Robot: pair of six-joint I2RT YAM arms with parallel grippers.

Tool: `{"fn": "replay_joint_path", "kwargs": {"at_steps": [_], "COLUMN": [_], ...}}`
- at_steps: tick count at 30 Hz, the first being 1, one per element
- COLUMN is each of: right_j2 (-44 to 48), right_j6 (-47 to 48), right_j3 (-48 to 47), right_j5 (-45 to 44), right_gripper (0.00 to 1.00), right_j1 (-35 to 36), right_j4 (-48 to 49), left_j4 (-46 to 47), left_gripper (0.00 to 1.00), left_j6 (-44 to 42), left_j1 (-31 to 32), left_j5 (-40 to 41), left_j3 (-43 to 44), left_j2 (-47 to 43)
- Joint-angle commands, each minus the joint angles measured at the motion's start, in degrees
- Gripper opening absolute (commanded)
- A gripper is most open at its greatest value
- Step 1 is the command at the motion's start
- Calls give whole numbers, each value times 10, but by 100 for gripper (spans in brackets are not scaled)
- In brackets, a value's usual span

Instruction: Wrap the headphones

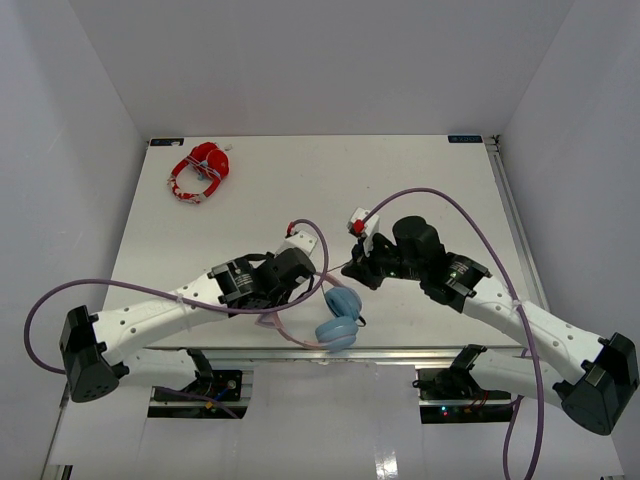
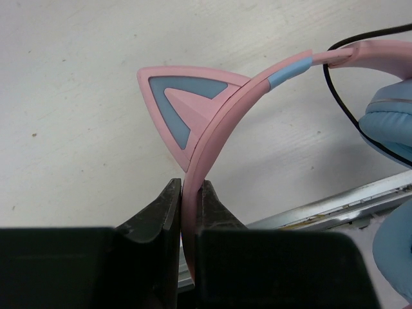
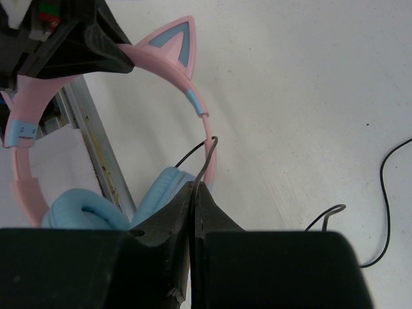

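Note:
The headphones (image 1: 340, 318) have a pink cat-ear headband (image 2: 219, 122) and light blue ear cups (image 2: 393, 122); they sit at the table's near edge between the arms. My left gripper (image 2: 188, 193) is shut on the headband just below a cat ear (image 2: 183, 106). My right gripper (image 3: 196, 190) is shut on the thin black cable (image 3: 207, 154), close to an ear cup (image 3: 84, 209) and the headband (image 3: 193, 96). In the top view the left gripper (image 1: 315, 275) and right gripper (image 1: 352, 270) are close together above the ear cups.
Red-and-white headphones (image 1: 200, 170) lie at the far left of the table. The metal rail (image 1: 420, 350) of the near table edge runs under the ear cups. A loose stretch of black cable (image 3: 385, 193) lies on the table to the right.

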State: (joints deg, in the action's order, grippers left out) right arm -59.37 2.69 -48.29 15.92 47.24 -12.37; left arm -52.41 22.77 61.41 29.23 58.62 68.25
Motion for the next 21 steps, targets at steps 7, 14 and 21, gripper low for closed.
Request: {"fn": "replay_joint_path", "kwargs": {"at_steps": [7, 14, 21], "right_j2": [60, 65, 82], "right_j6": [-53, -83, -104], "right_j3": [15, 46, 78], "right_j5": [148, 195, 196], "right_gripper": [8, 8, 8], "right_j1": [7, 23, 28], "right_j4": [99, 160, 187], "left_j4": [-127, -151, -163], "left_gripper": [0, 0, 0], "left_j6": [133, 171, 190], "left_j1": [-8, -12, -23], "left_j5": [173, 201, 209], "left_j3": [96, 131, 155], "left_j2": [57, 93, 91]}}
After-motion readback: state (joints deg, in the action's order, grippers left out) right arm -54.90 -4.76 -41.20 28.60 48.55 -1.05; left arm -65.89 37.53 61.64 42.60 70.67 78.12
